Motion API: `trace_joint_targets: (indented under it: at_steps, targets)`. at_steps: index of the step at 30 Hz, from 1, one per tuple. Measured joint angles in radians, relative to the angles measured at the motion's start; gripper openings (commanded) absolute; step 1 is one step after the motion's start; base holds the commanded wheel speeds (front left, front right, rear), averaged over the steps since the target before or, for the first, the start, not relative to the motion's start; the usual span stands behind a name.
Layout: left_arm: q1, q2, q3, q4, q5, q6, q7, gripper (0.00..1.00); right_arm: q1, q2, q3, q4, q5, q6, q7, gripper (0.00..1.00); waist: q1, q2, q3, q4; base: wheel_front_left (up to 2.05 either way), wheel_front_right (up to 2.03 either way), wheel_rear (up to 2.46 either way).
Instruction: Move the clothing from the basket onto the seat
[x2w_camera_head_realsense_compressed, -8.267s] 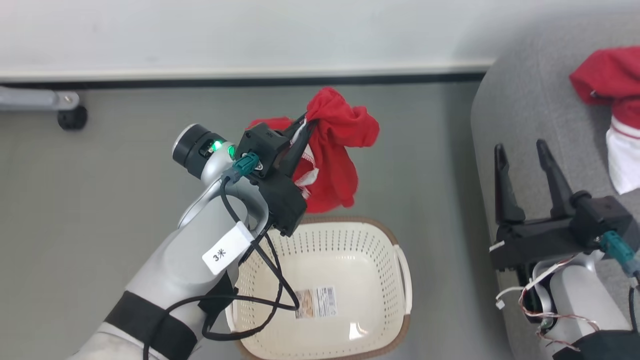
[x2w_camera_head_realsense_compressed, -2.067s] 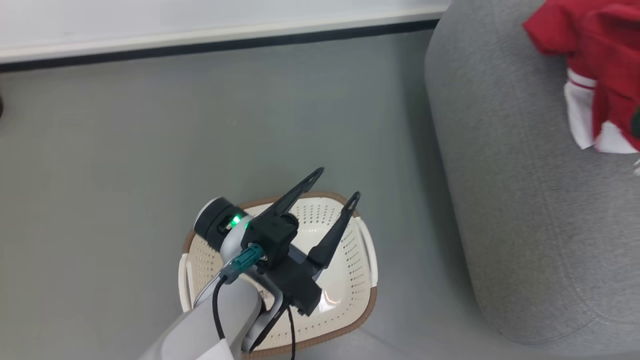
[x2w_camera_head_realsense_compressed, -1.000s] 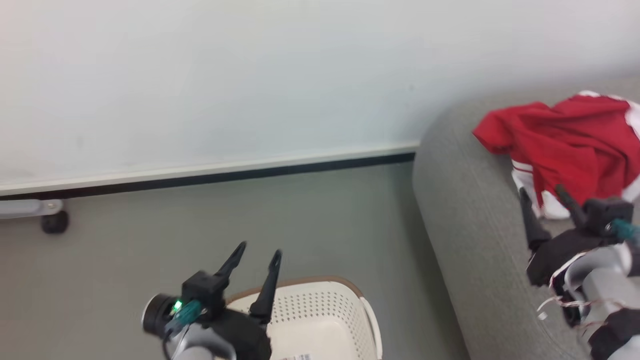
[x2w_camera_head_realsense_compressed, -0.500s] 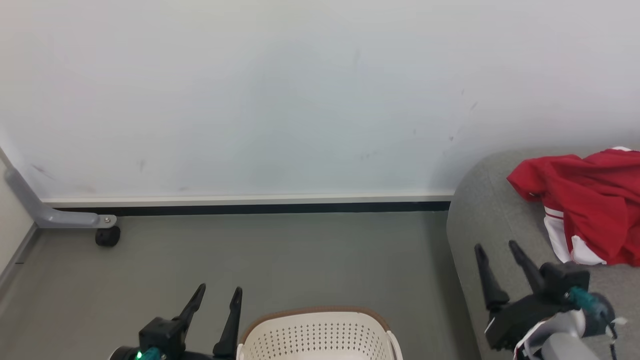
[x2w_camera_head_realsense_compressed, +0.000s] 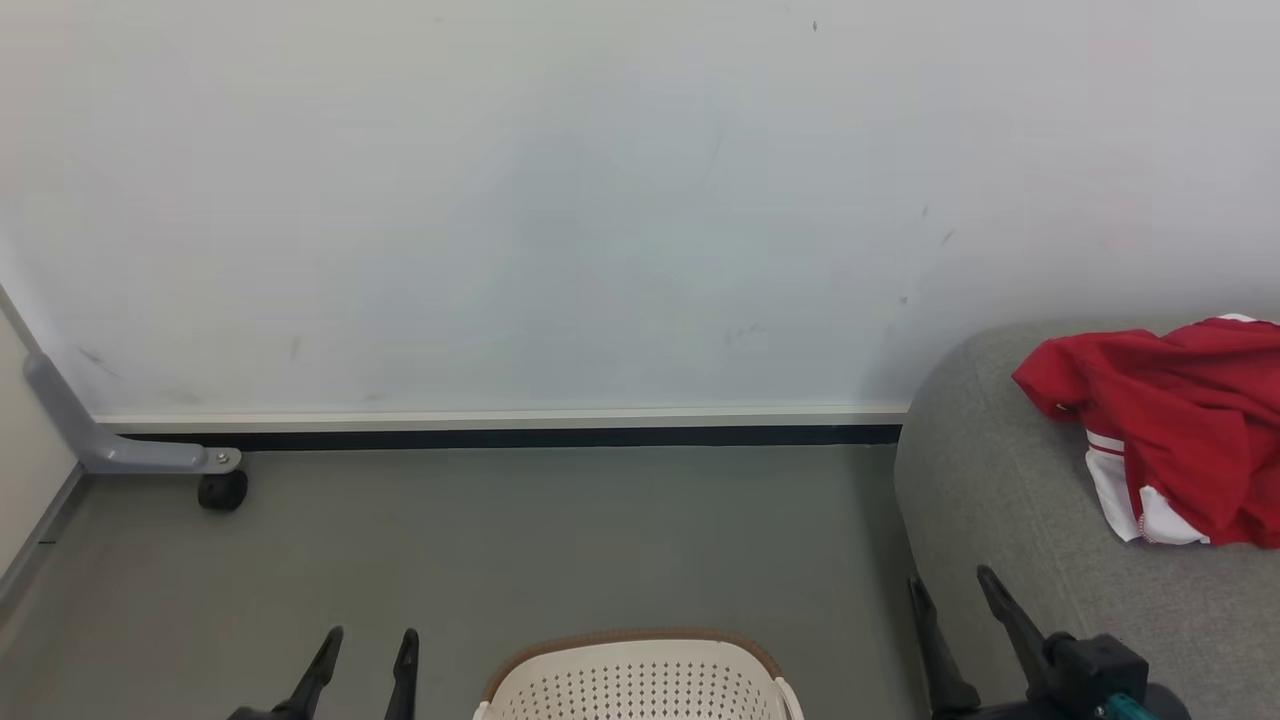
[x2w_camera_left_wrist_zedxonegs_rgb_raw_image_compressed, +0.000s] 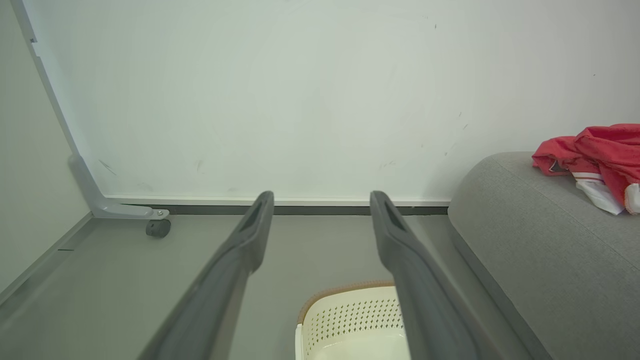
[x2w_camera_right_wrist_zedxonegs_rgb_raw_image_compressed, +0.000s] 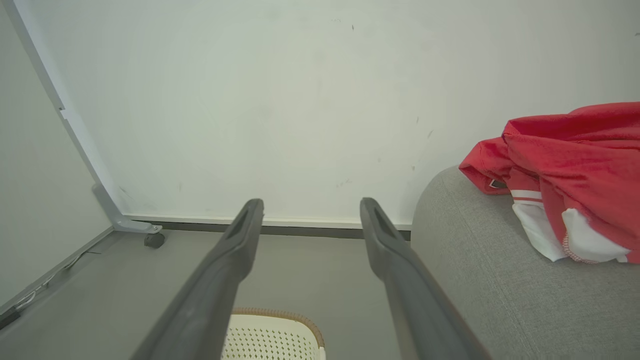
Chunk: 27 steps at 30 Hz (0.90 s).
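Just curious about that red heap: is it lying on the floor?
No, the red clothing lies up on the grey sofa.

In the head view the bottom edge is cutting off the basket (x2w_camera_head_realsense_compressed: 640, 680), hiding its floor, while the right edge is cropping the clothing (x2w_camera_head_realsense_compressed: 1180, 420) and seat (x2w_camera_head_realsense_compressed: 1000, 500).

Free floor (x2w_camera_head_realsense_compressed: 560, 540) ahead, prob.; sofa (x2w_camera_head_realsense_compressed: 1000, 480) at rt.
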Motion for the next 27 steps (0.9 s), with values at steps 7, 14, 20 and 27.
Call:
trace_joint_targets:
  at_steps: [7,14,20,27]
  targets:
    - [0.056,0.0,0.036,-0.038,0.034,0.0,0.0,1.0,0.088,-0.002,-0.023,-0.088,-0.01,-0.026,0.0,1.0,0.0,0.0001,0.001,-0.007,0.0,0.0,0.0]
    - [0.083,-0.004,0.071,-0.052,0.06,0.001,0.0,1.0,0.14,-0.006,-0.054,-0.153,-0.027,-0.043,0.0,1.0,0.0,0.0001,0.004,-0.017,0.0,0.0,0.0]
    - [0.093,-0.021,0.102,-0.063,0.076,0.001,0.0,1.0,0.171,-0.007,-0.083,-0.188,-0.037,-0.051,0.0,1.0,0.0,0.0001,0.008,-0.025,0.0,0.0,0.0]
    - [0.094,-0.034,0.117,-0.079,0.106,0.001,0.0,1.0,0.185,-0.005,-0.101,-0.213,-0.049,-0.053,0.0,1.0,0.0,0.0001,0.014,-0.03,0.0,0.0,0.0]
